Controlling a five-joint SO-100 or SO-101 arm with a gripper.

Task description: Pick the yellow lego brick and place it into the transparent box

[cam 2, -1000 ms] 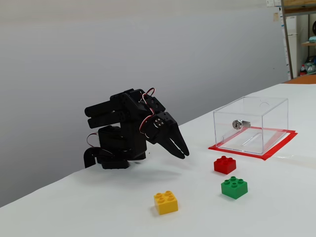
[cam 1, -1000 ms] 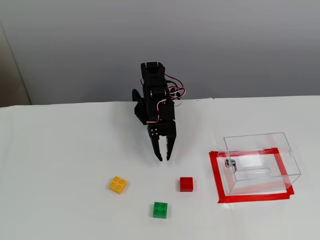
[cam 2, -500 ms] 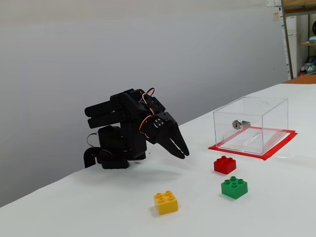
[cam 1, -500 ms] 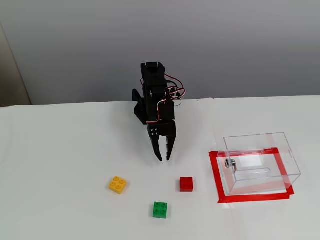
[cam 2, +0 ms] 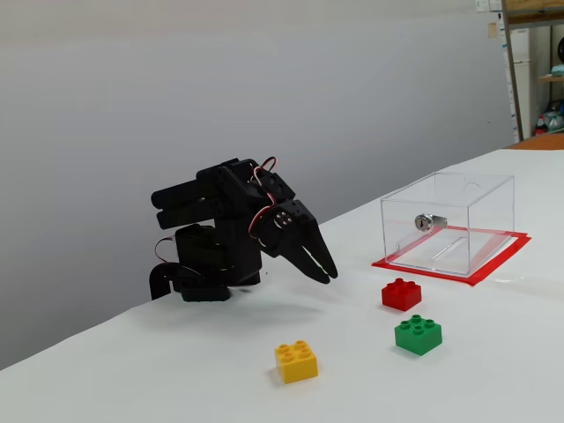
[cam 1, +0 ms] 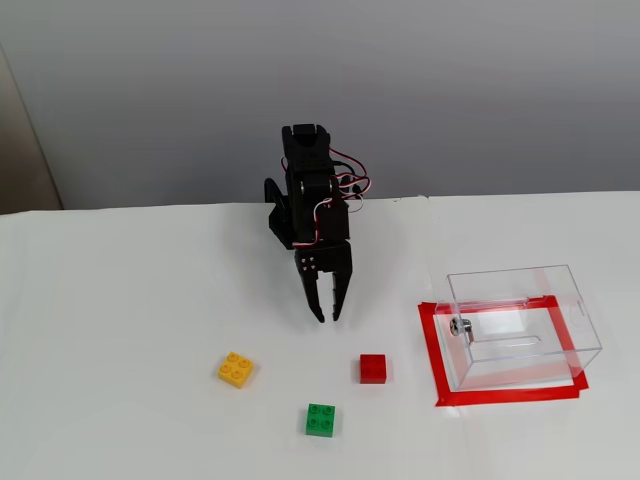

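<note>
My tool is pressed together, empty. The yellow lego brick, at its 8 o'clock, looks light and hard; I'd pinch its flat sides.

Both fixed views are evenly and brightly lit by soft, diffuse light, with no clear single source. The white table is nearly blown out, its surface texture lost. Shadows are faint: a pale smudge lies under the black arm, whose dark body shows little detail. The transparent box carries mild whitish reflections on its walls. Focus is adequate in both, slightly soft throughout, with no noticeable edge distortion.
</note>
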